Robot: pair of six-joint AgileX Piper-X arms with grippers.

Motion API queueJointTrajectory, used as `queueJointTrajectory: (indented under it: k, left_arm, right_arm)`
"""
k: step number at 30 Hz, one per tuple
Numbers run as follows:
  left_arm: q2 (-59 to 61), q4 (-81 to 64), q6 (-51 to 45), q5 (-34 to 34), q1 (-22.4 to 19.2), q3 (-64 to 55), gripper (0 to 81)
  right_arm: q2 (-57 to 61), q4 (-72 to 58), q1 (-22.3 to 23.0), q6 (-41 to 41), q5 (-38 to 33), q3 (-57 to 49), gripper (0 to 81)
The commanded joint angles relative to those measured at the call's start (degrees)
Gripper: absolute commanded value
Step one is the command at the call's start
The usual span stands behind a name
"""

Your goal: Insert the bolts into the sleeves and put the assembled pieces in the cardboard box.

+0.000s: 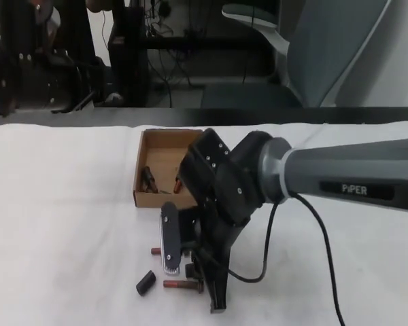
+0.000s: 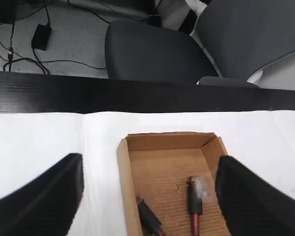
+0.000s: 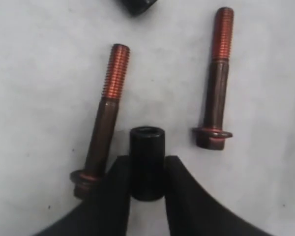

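On the white cloth my right gripper (image 3: pixel 147 166) is shut on a short black sleeve (image 3: pixel 147 147) that lies flat. A reddish bolt (image 3: pixel 102 123) lies on one side of it and a second bolt (image 3: pixel 216 78) on the other, both threaded ends pointing away. In the high view this gripper (image 1: pixel 192 266) points down just in front of the cardboard box (image 1: pixel 144 197). Two bolts (image 1: pixel 183 284) and a loose sleeve (image 1: pixel 145 282) lie beside it. My left gripper (image 2: pixel 150 167) hangs open above the box (image 2: pixel 123 187), which holds two assembled pieces (image 2: pixel 194 201) (image 2: pixel 150 219).
The bench's far edge (image 1: pixel 190 117) is dark, with office chairs (image 1: pixel 326 47) and cables on the floor behind it. White cloth stretches free to the left and right of the box. The right arm's cable (image 1: pixel 326 258) trails across the cloth.
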Motion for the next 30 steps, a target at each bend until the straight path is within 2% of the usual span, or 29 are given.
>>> queueJointTrajectory:
  k: [1, 3, 7, 11, 13, 16, 19, 23, 26, 30]
  left_arm:
    - [-0.9, 1.2, 0.9, 0.4, 0.0, -0.5, 70.0]
    - [-0.9, 2.8, 2.4, 0.4, 0.0, -0.5, 70.0]
    - [-0.9, 10.0, 7.4, 0.6, -0.1, -0.5, 70.0]
    - [-0.9, 19.6, 16.9, 5.1, -1.6, -0.5, 69.3]
    - [-0.9, 26.5, 23.0, 8.0, -3.3, -0.5, 66.6]
    - [-0.8, 34.8, 31.8, 8.0, -7.2, -0.5, 66.5]
    - [-0.8, 39.5, 38.6, 5.3, -12.4, -0.5, 66.5]
    - [-0.8, 40.6, 49.0, -7.5, -20.3, -0.5, 66.5]
    - [-0.6, 37.0, 52.5, -11.2, -23.6, -0.5, 66.5]
    - [0.7, 30.1, 53.6, -11.6, -24.4, -0.5, 66.5]
  right_arm:
    - [1.4, 0.4, 0.3, -0.1, -0.7, -0.4, 6.6]
    - [1.4, 0.5, 0.5, 0.4, -0.2, -0.3, 0.0]
    - [0.2, 0.0, 0.3, 8.7, 2.6, -0.4, 0.0]
    - [-4.2, -2.6, -1.3, 18.8, 2.6, -0.3, 0.0]
    - [-7.0, -4.3, -2.7, 23.1, 2.6, 0.1, 0.0]
    - [-10.1, -4.5, -4.1, 27.0, 1.9, 0.3, 0.0]
    - [-12.4, -4.4, -5.0, 34.1, 1.9, 0.5, 0.0]
    - [-14.7, -4.0, -6.1, 37.4, 3.1, 1.4, 0.0]
    - [-17.0, -2.1, -6.2, 39.4, 3.2, 1.3, 0.0]
    - [-22.0, -1.3, -6.5, 37.7, 3.1, 1.3, 0.0]
